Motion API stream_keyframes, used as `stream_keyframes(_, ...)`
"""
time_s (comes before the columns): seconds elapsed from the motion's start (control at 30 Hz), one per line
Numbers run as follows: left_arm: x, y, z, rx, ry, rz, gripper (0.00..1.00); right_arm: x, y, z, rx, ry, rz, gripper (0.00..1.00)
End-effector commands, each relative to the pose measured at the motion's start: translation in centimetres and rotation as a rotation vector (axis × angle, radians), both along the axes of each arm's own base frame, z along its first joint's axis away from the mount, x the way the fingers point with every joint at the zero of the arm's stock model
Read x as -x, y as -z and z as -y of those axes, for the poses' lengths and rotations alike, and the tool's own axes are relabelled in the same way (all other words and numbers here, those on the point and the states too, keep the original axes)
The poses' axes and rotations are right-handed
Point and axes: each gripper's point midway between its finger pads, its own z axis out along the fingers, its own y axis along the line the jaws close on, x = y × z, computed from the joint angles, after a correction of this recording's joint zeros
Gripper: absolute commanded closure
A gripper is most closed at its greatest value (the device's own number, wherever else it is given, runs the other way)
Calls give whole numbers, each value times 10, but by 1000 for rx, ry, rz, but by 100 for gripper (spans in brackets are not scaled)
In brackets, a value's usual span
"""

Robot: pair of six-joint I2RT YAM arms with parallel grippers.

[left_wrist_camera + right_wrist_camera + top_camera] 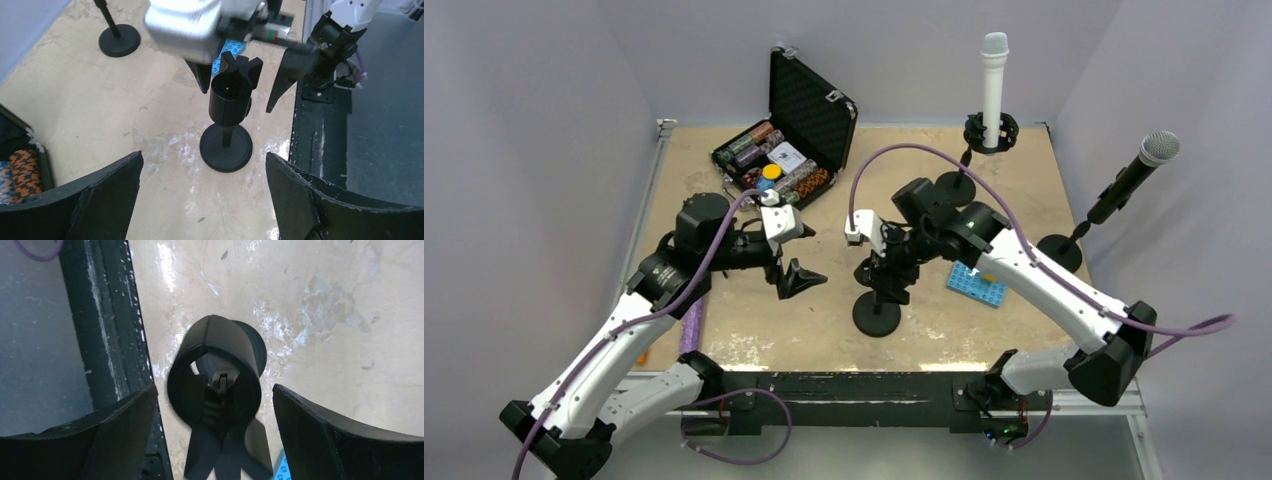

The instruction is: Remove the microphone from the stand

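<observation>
Right wrist view looks straight down on an empty clip [220,337]. The right gripper [214,387] straddles it with jaws spread wide, one finger on each side and clear of the ring, so it grasps nothing. From the left wrist, the left gripper [202,156] is likewise released and holding nothing. It faces the near stand [226,147] that carries this clip but sits well apart from it.

Just beyond that stand a blue rack [976,283] lies on the table [904,160]. Farther back on the left is an open case [812,108] of poker chips [807,180].

The microphones sit farther off. A black microphone [1136,172] with a silver head leans in a stand at the right edge, and a white microphone [994,75] stands upright in a ring holder at the far edge. No loose microphone shows anywhere.

As I judge it, neither hand is on a microphone, so the step in hand is positioning rather than pulling. Which microphone the task means I cannot tell. The next move would call for the right arm to lift clear of the bare clip and reach a seated microphone, the white one being nearer. It would then close on the body and draw it out along the holder's axis without tipping the stand.
</observation>
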Motion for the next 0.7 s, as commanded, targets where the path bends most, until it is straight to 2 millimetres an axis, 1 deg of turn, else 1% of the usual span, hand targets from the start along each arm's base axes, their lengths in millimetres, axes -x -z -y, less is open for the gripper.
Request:
stream_keyframes(0.0,5,-11,27,94,92,-63,3,17,-78,21,-85,-14,101,11)
stream_keyframes(0.1,7,-11,49,91,162,-71,2,26,-110,32,-145,5,115,8)
stream_keyframes(0.17,12,-11,63,75,227,-77,2,31,-122,40,-166,17,135,7)
stream_keyframes(0.2,13,-7,69,57,252,-89,2,33,-125,45,-169,25,147,7)
stream_keyframes(0.27,8,2,78,18,268,-107,2,32,-130,57,-180,63,175,8)
stream_keyframes(0.3,6,5,80,6,268,-100,2,28,-127,63,-177,89,178,8)
stream_keyframes(0.37,-5,10,86,-7,244,-76,3,17,-125,81,-169,164,206,8)
stream_keyframes(0.43,-12,15,92,-8,245,-73,3,7,-127,98,-165,240,244,8)
stream_keyframes(0.5,-13,22,98,-18,264,-81,4,7,-132,108,-175,268,276,8)
stream_keyframes(0.57,-11,34,102,-45,297,-82,6,8,-135,114,-193,292,294,8)
stream_keyframes(0.6,-10,40,103,-63,312,-70,7,7,-135,117,-201,313,292,8)
stream_keyframes(0.67,-10,45,104,-77,319,-76,9,2,-133,123,-211,361,291,9)
